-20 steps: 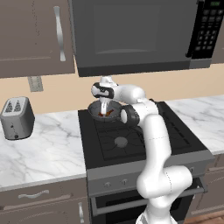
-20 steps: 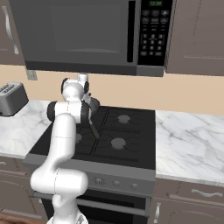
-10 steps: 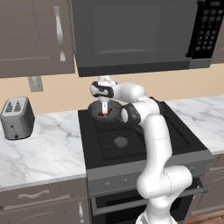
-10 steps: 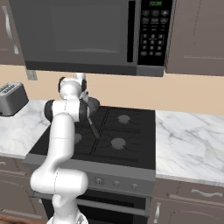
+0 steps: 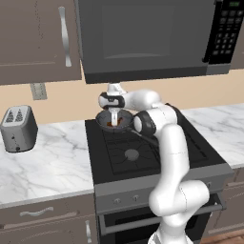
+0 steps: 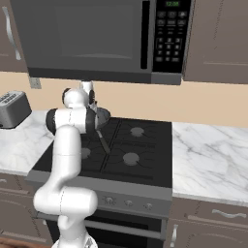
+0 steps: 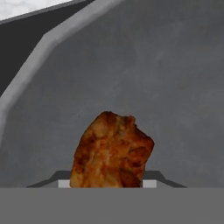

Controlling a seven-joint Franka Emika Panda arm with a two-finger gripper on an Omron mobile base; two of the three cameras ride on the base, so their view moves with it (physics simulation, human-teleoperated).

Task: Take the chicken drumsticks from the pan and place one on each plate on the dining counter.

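The dark grey pan (image 5: 102,119) sits on the stove's back left burner, its rim also showing in the right base view (image 6: 103,115). My gripper (image 5: 114,121) reaches straight down into it from the hand under the microwave. In the hand view an orange-brown chicken drumstick (image 7: 112,151) stands on the pan's grey floor (image 7: 157,83), between the two fingertips of my gripper (image 7: 107,183), which is still open around it. The plates and the dining counter are out of view.
The pan's long handle (image 6: 104,142) points toward the stove front. The black stove top (image 5: 143,152) has marble worktops on both sides. A silver toaster (image 5: 19,127) stands on the left worktop. The microwave (image 5: 147,38) hangs low over the hand.
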